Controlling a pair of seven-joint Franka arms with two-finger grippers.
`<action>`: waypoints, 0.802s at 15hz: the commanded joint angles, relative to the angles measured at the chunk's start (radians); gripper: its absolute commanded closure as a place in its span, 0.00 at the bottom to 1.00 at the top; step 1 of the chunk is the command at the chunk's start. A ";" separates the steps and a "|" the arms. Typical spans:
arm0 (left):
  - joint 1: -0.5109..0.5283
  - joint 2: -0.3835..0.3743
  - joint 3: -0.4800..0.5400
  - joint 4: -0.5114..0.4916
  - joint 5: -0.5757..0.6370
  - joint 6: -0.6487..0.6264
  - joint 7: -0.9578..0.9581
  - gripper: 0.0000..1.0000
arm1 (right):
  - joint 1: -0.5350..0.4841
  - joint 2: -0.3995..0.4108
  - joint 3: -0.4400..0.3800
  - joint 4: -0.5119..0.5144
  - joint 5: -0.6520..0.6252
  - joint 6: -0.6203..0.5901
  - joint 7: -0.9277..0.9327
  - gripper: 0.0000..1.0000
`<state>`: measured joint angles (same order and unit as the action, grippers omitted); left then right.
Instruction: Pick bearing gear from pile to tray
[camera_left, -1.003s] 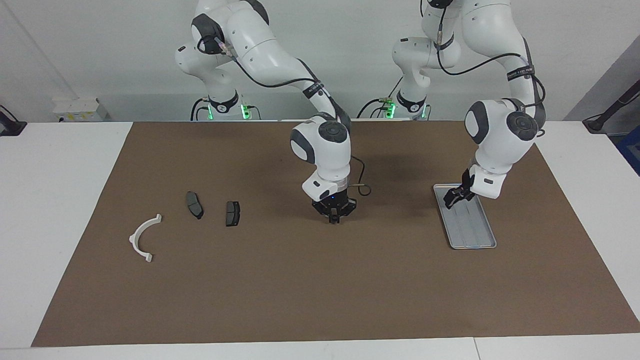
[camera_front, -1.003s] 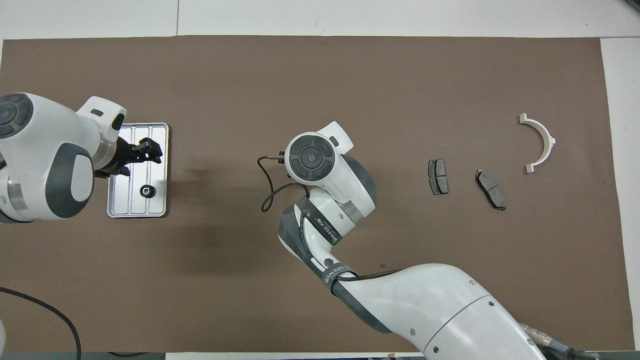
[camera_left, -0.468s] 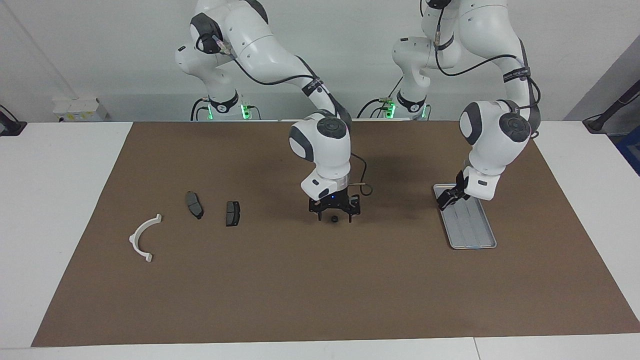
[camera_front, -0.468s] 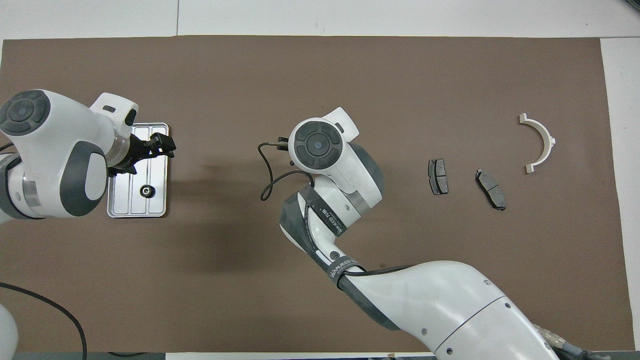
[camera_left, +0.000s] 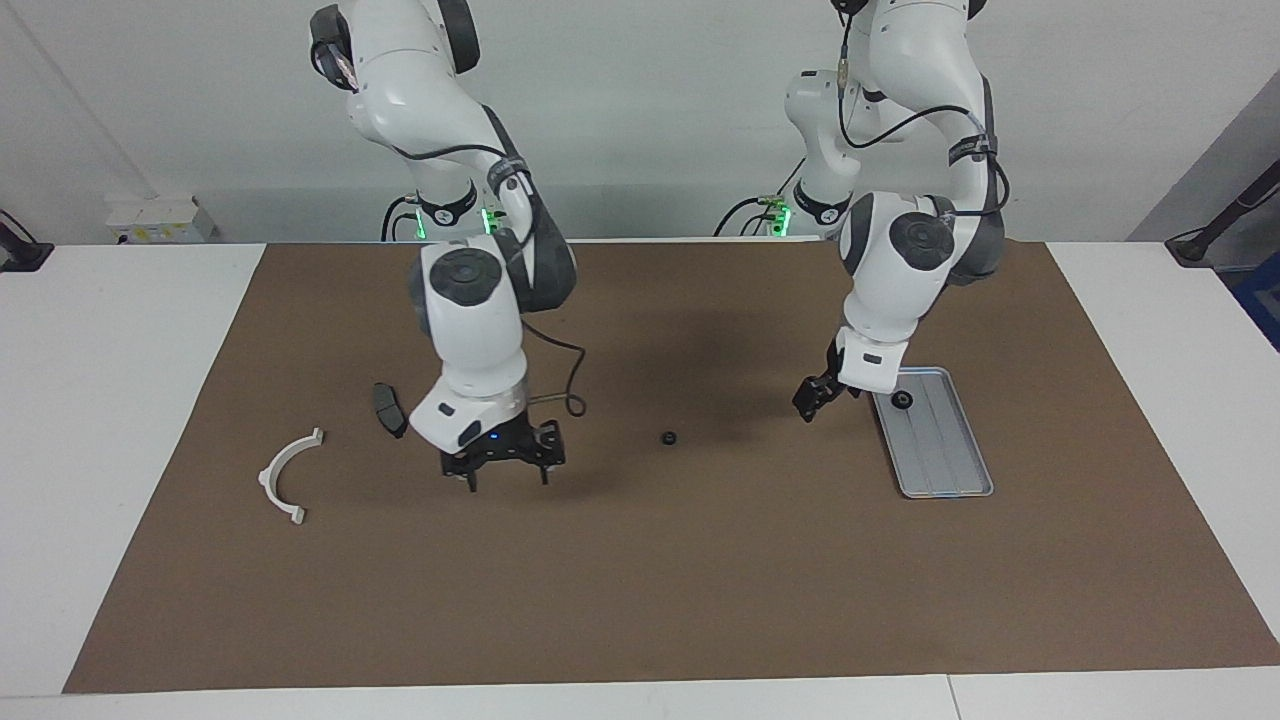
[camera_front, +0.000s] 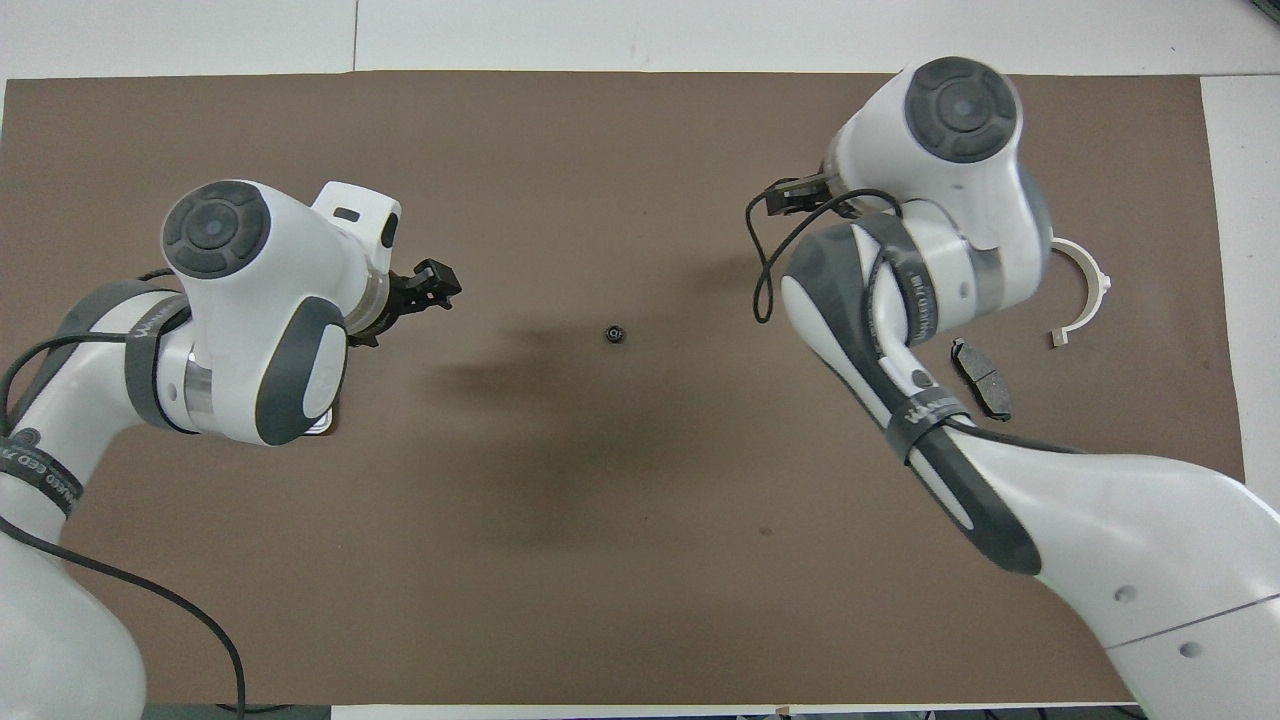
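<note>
The brown mat (camera_left: 640, 580) lies broad and bare around a small black gear (camera_left: 668, 438) at its middle, well apart from the tray (camera_left: 945, 470), where another gear (camera_left: 902, 401) sits. The right gripper (camera_left: 508, 478) hangs spread near the brake pads (camera_front: 982, 377); the left gripper (camera_left: 812, 402), jaws spread and empty, hovers just off the tray's edge.

A small black gear (camera_front: 614, 334) lies alone mid-mat (camera_front: 600, 150) between two white arms; a white half-ring bracket (camera_front: 1090, 290) and a dark brake pad (camera_front: 982, 377) show beside the right arm (camera_front: 900, 260).

Right gripper (camera_left: 508, 470) released small black gear (camera_left: 668, 438), swung toward pads; left gripper (camera_left: 815, 400) apparently left tray (camera_left: 940, 450).
</note>
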<state>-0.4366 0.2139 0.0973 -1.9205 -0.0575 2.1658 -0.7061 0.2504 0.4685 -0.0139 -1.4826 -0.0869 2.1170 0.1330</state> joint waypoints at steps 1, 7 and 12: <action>-0.103 0.079 0.018 0.084 -0.008 -0.015 -0.099 0.00 | -0.104 -0.120 0.020 -0.021 -0.004 -0.142 -0.186 0.00; -0.238 0.286 0.019 0.320 -0.013 -0.032 -0.294 0.00 | -0.249 -0.372 0.011 -0.033 0.105 -0.461 -0.262 0.00; -0.317 0.337 0.018 0.319 -0.008 -0.014 -0.368 0.00 | -0.275 -0.445 0.005 -0.036 0.105 -0.574 -0.253 0.00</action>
<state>-0.7283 0.5139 0.0956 -1.6305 -0.0582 2.1651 -1.0564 -0.0074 0.0536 -0.0146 -1.4866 -0.0001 1.5627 -0.1219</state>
